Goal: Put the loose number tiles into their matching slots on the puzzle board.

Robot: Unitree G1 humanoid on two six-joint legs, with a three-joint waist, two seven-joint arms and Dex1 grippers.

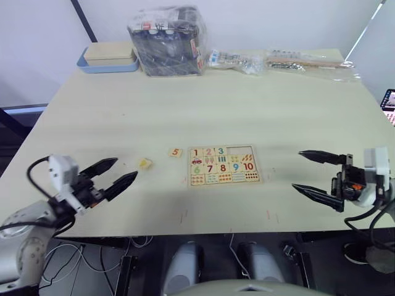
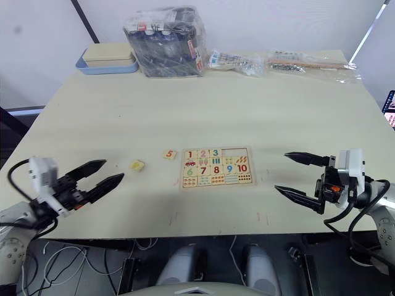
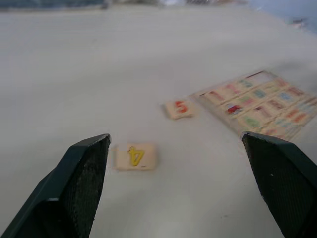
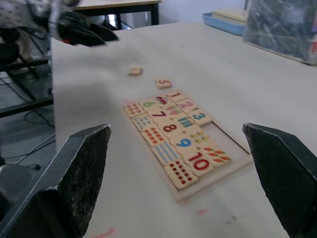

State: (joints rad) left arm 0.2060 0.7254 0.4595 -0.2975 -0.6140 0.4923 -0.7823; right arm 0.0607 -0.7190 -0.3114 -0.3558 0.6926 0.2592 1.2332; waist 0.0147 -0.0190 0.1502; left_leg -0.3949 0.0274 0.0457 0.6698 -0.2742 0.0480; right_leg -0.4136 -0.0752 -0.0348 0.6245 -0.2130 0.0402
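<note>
Nearest, the left gripper and right gripper hover wide open, empty. Beyond, tile 4 and tile 5 lie loose beside the puzzle board; 1–3 seem seated, two slots bare.

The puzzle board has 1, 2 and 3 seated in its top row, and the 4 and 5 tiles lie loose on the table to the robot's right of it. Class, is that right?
Not quite: the 4 tile and 5 tile lie on the table to the robot's left of the puzzle board, not its right, as the left eye view shows. The rest stands: 1, 2 and 3 sit in the top row.
</note>
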